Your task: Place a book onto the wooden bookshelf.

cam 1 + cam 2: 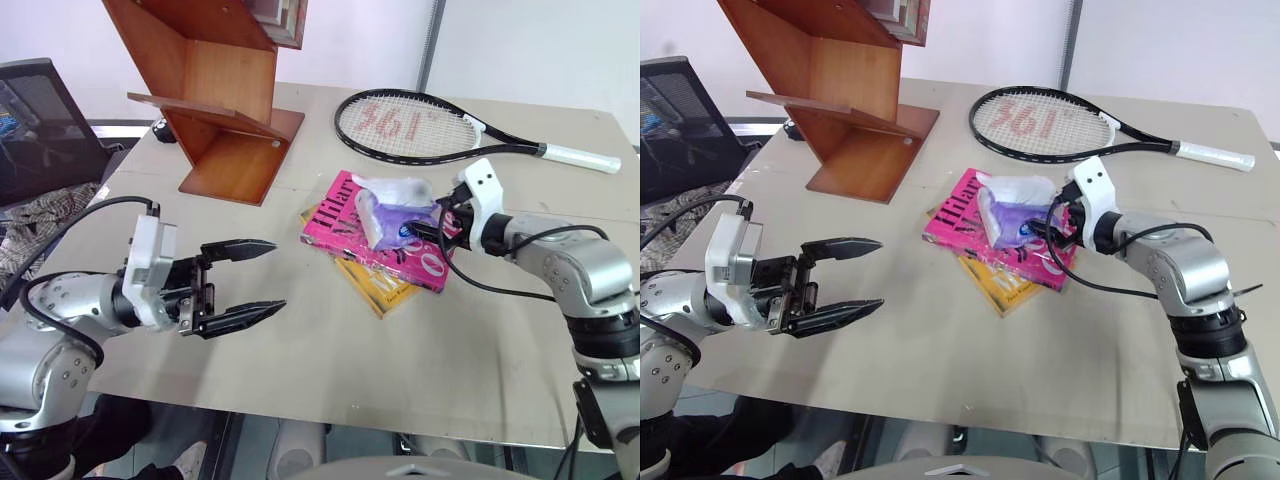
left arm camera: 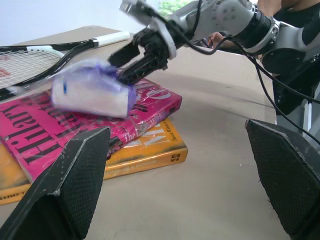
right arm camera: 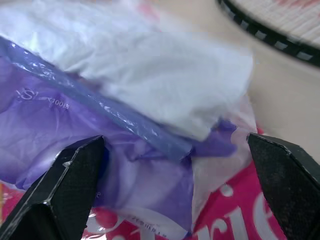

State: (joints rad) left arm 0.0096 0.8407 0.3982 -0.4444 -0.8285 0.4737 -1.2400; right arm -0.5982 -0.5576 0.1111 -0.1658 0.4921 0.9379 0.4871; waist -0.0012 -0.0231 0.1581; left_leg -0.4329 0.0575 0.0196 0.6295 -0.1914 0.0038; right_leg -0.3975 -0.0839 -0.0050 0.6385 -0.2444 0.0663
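The pink book (image 1: 338, 228) lies flat on the table, on top of a yellow-orange book (image 1: 378, 288). A purple and white plastic packet (image 1: 395, 208) lies on the pink cover. My right gripper (image 1: 432, 222) reaches in from the right, open, with its fingers on either side of the packet's near end; whether they touch it I cannot tell. Out to the left, my left gripper (image 1: 278, 275) hangs open and empty over the table, pointing toward the books. The wooden bookshelf (image 1: 215, 90) stands at the far left on its flat base.
A black tennis racket (image 1: 420, 125) with a white handle lies behind the books at the far right. A dark office chair (image 1: 40, 120) stands off the table's left edge. Bare tabletop (image 1: 330, 350) stretches between my left gripper and the books.
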